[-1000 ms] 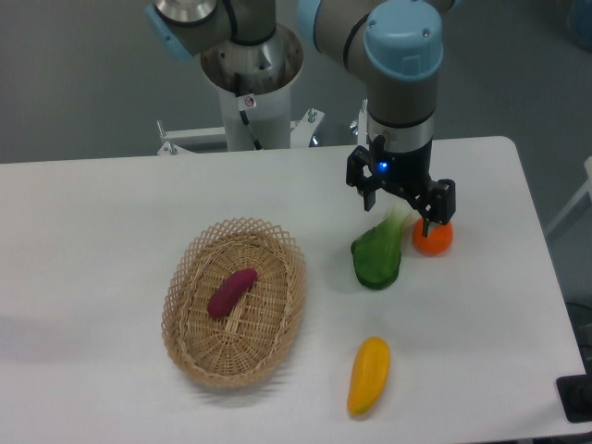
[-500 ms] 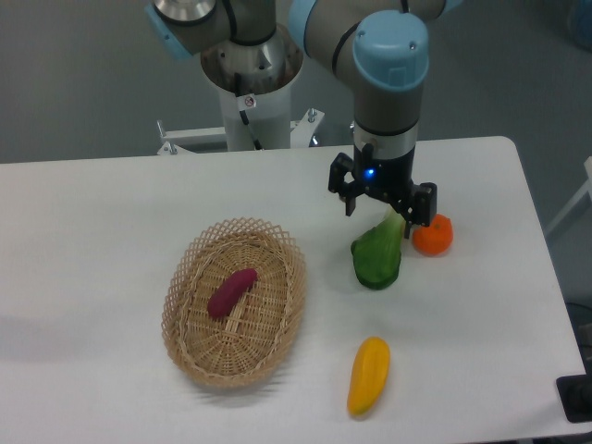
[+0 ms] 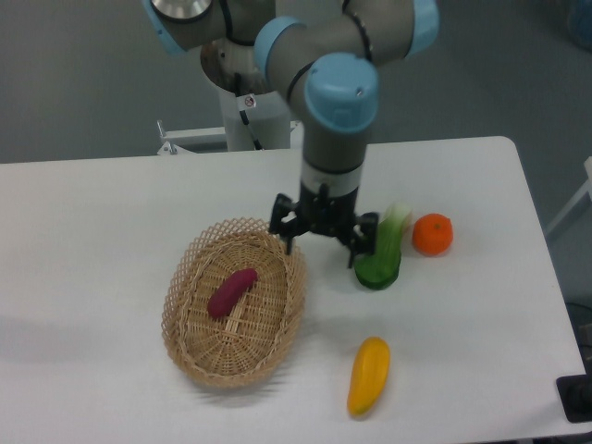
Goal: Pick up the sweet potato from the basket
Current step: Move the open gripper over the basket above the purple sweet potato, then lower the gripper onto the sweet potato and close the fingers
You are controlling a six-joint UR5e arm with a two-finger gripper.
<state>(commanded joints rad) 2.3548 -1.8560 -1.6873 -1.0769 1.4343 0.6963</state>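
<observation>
Nearest the camera, a smooth yellow-orange elongated vegetable [image 3: 368, 376] lies on the white table [image 3: 92, 222], well apart from the other items. Behind it and to the left sits the oval tan woven wicker basket [image 3: 185, 319], shallow, with a lacy open-weave rim. The small magenta-purple sweet potato [image 3: 231, 292], finger-like with tapered ends, lies inside the basket, slightly above its centre and slanted, its upper end pointing toward the far right rim. It is untouched.

Just beyond the basket's far right rim, the black two-finger gripper [image 3: 324, 242] hangs with its fingers pointing downward. The two fingers [image 3: 282, 226] stand wide apart with nothing between them; one is over the basket's rim and the other is beside a green leafy vegetable [image 3: 381, 257] with a pale stalk, which lies on the table right of the basket. That finger does not touch the vegetable.

Farther right, near the stalk end, rests a round orange fruit [image 3: 432, 234]. Above the gripper rises the grey arm [image 3: 335, 139] with light-blue joint caps, reaching back to its pale pedestal [image 3: 250, 92] at the far table edge.
</observation>
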